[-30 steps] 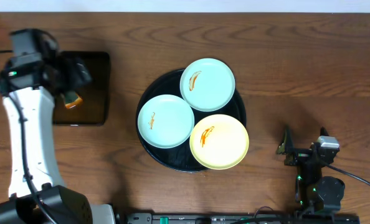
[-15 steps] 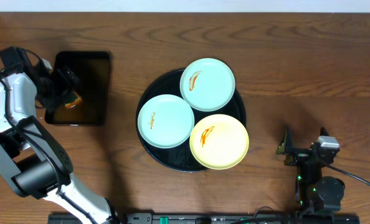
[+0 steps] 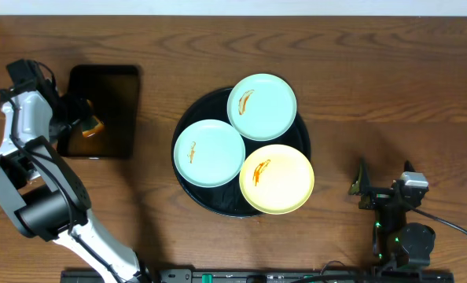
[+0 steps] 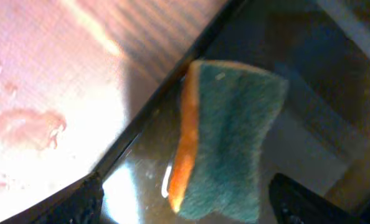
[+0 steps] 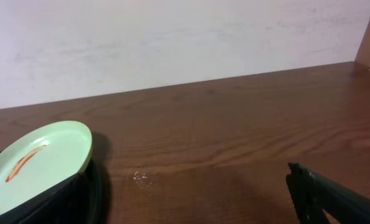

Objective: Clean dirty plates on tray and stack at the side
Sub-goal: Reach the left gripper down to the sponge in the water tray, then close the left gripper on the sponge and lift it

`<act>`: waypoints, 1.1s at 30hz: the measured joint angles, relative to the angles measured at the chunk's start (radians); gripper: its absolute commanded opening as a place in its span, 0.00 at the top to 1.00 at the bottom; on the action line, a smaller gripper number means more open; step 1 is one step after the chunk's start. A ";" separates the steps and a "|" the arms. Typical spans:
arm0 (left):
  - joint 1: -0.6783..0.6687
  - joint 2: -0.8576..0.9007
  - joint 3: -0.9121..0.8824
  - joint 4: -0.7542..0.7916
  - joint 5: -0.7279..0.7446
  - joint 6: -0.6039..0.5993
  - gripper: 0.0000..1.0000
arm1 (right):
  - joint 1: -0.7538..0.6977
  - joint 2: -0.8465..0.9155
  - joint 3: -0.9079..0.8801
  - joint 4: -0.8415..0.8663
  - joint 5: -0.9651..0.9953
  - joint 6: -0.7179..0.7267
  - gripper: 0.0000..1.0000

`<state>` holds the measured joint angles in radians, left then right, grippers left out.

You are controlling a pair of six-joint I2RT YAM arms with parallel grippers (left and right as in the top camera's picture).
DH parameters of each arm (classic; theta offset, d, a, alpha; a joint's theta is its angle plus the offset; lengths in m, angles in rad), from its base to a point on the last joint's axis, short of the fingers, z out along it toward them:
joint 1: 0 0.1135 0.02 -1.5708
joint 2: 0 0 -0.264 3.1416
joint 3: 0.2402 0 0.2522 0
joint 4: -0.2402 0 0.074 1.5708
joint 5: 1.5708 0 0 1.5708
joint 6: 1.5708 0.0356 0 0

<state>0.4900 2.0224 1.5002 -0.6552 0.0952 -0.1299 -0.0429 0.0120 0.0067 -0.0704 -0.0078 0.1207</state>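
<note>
Three plates lie on the round black tray (image 3: 199,196). Two are mint-blue, one at the back (image 3: 262,106) and one at the left (image 3: 209,152). The third, yellow plate (image 3: 277,178) is at the front right. Each bears an orange-brown smear. My left gripper (image 3: 75,118) hangs over a green and orange sponge (image 3: 90,126). In the left wrist view the sponge (image 4: 228,137) lies between the open gripper's (image 4: 185,205) dark fingers (image 4: 79,202), with gaps on both sides. My right gripper (image 3: 384,182) rests open at the front right, holding nothing (image 5: 191,205). The back mint plate (image 5: 35,165) shows to its left.
The sponge lies in a smaller rectangular black tray (image 3: 112,86) at the table's left. Bare wooden table (image 3: 375,102) lies to the right of the round tray. A pale wall (image 5: 172,37) stands behind the table's far edge.
The left arm has lowered its gripper toward the sponge. The plates and the right arm have not moved.
</note>
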 measured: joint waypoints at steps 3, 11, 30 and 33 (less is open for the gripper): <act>-0.025 0.000 0.000 0.015 -0.001 0.008 0.15 | 0.000 0.000 0.000 0.000 0.000 0.000 0.01; -0.092 0.000 0.000 0.060 -0.069 0.059 0.16 | 0.000 0.000 0.000 0.000 0.000 0.000 0.01; -0.086 0.101 0.000 0.084 -0.120 0.077 0.46 | 0.000 0.000 0.000 0.000 0.000 0.000 0.01; -0.086 0.100 0.000 0.087 -0.120 0.080 0.58 | 0.000 0.000 0.000 0.000 0.000 0.000 0.01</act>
<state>0.4038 2.1227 1.5002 -0.5682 -0.0246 -0.0498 -0.0429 0.0120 0.0067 -0.0704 -0.0078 0.1207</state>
